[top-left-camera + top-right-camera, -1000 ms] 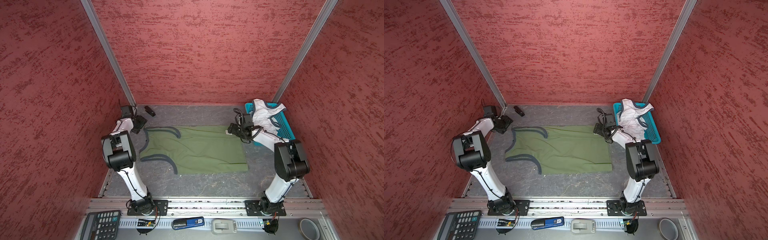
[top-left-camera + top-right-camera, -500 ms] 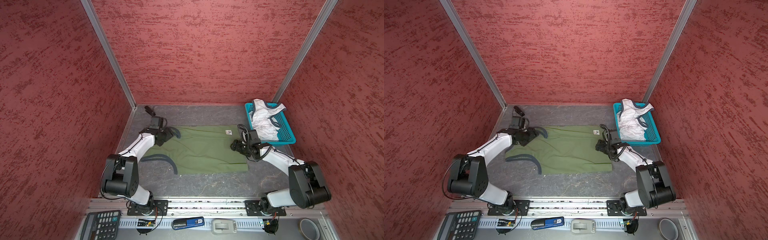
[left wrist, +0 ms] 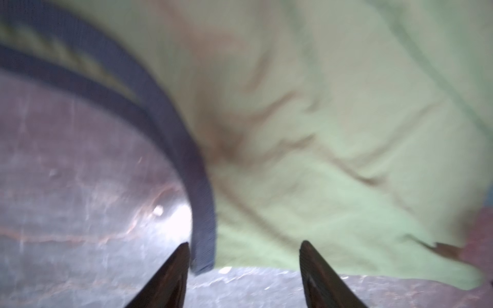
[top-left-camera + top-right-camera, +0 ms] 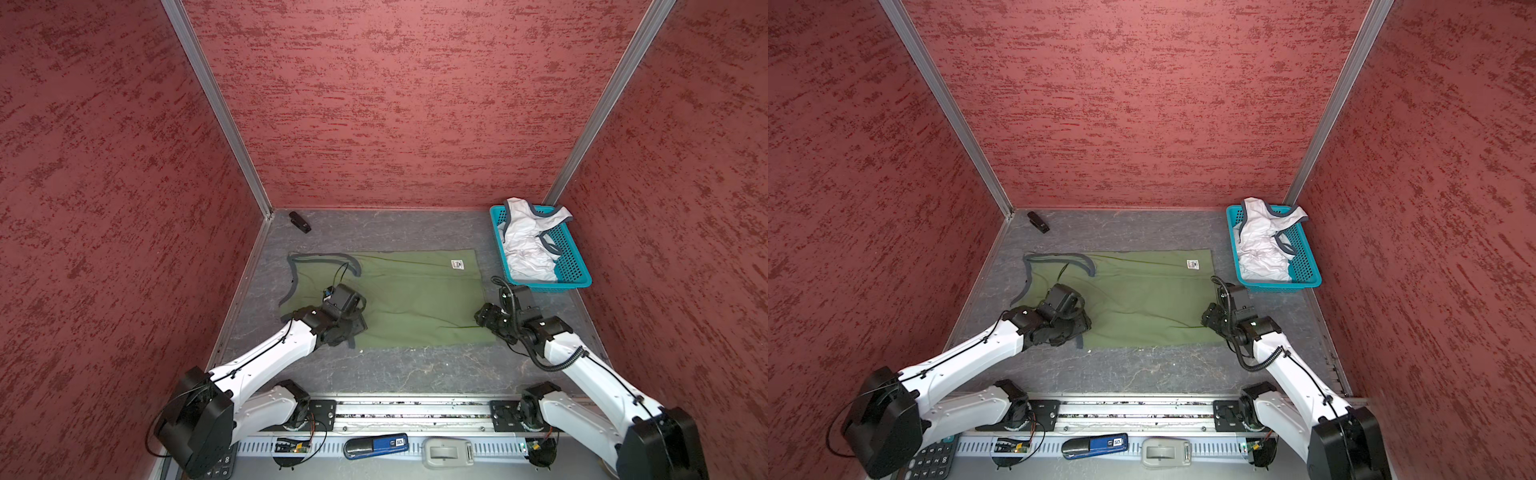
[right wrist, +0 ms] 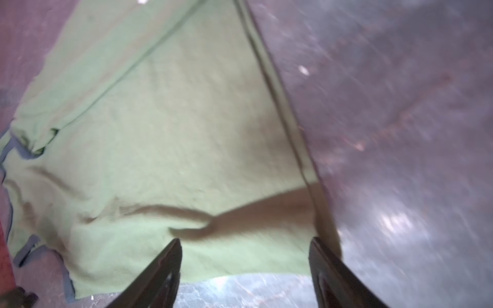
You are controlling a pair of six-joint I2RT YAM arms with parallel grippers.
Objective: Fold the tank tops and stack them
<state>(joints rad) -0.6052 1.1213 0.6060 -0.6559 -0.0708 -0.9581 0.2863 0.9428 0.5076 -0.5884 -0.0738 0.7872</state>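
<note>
Tank tops sit apart: the green tank top [image 4: 415,299] lies flat on the table [image 4: 395,374] between the two grippers. The white tank top [image 4: 525,245] is bunched in the basket [image 4: 548,286], beyond the right gripper [image 4: 484,319] and to its outer side.

The green one's long axis runs from gripper to gripper, shoulders at the left gripper [image 4: 351,330], hem at the right. In the left wrist view the fingers [image 3: 173,277] stand apart with the end of the grey trim [image 3: 202,213] just inside one of them; nothing is gripped. In the right wrist view the fingers [image 5: 162,277] are likewise spread, with the hem corner between them, unpinched.

Each arm is nearest its own end of the near long edge. The fold probably carries that edge away from the arms, over to the far one.
</note>
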